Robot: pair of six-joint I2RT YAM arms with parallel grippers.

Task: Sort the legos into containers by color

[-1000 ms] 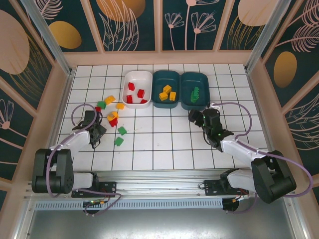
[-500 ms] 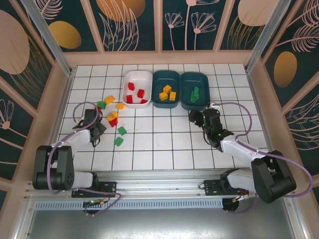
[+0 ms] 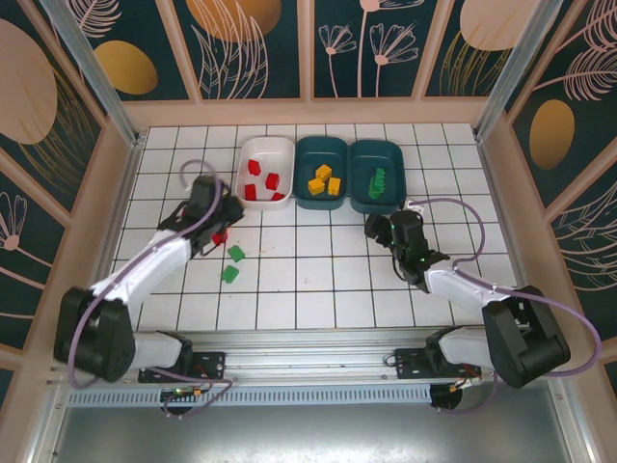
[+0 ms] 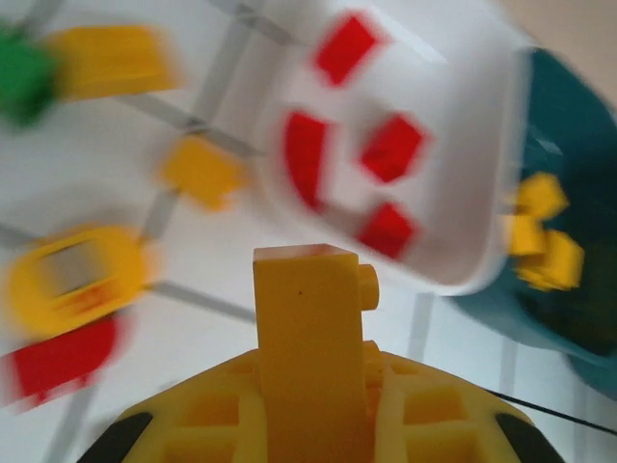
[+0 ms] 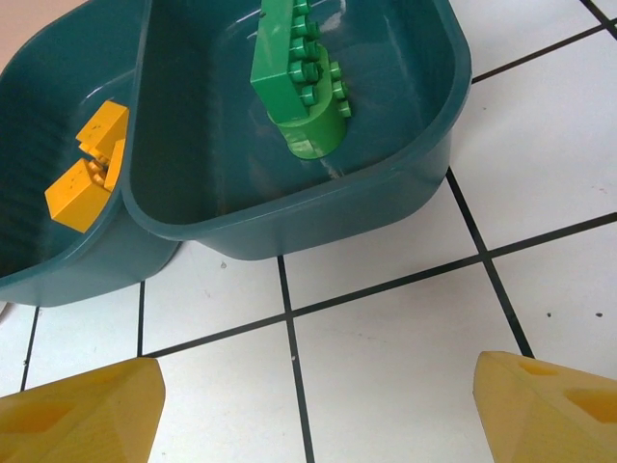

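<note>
Beside the white bin (image 3: 280, 154), the left jaws grip a yellow brick (image 4: 307, 318), likely bound next for the middle teal bin (image 3: 310, 154); the right jaws stand open, empty

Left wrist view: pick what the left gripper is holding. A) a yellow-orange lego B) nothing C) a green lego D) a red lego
A: a yellow-orange lego stands upright, pinched in the left gripper, with the white container of red legos ahead.
</note>
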